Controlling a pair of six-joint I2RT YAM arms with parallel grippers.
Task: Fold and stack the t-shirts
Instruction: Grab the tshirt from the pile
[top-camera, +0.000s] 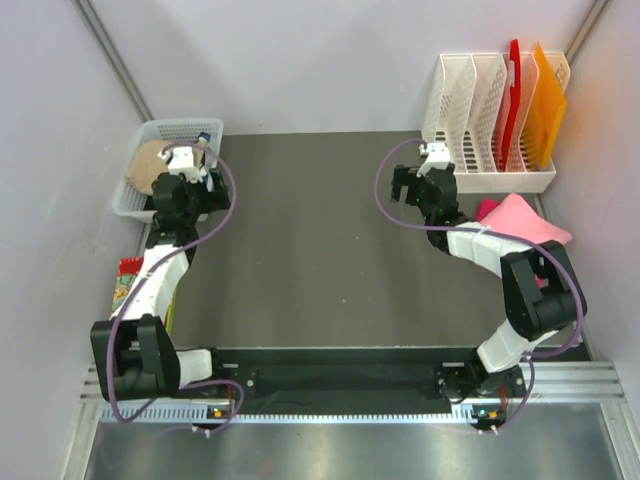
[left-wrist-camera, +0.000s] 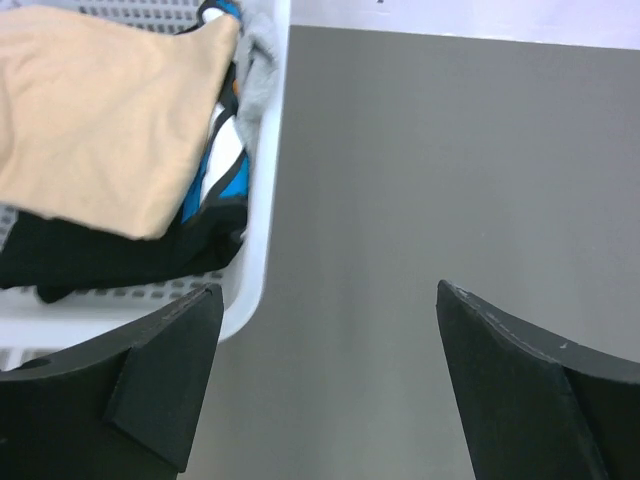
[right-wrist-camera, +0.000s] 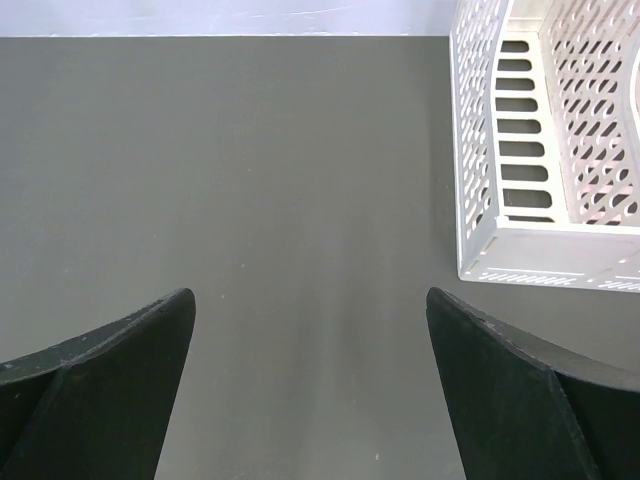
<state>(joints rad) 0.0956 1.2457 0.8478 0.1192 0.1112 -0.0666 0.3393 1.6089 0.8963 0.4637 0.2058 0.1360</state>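
Note:
A white basket (top-camera: 135, 195) at the far left holds crumpled t-shirts, a tan one (top-camera: 147, 163) on top. In the left wrist view the tan shirt (left-wrist-camera: 95, 110) lies over black (left-wrist-camera: 90, 260), blue and grey ones inside the basket (left-wrist-camera: 255, 270). A pink t-shirt (top-camera: 525, 220) lies at the right, behind the right arm. My left gripper (top-camera: 208, 165) is open and empty beside the basket's right rim (left-wrist-camera: 325, 330). My right gripper (top-camera: 412, 180) is open and empty over the bare mat (right-wrist-camera: 310, 320), left of the white rack.
A white file rack (top-camera: 490, 130) with red and orange folders (top-camera: 535, 105) stands at the back right; its corner shows in the right wrist view (right-wrist-camera: 545, 150). A small colourful packet (top-camera: 125, 280) lies at the mat's left edge. The dark mat (top-camera: 310, 240) spans the middle.

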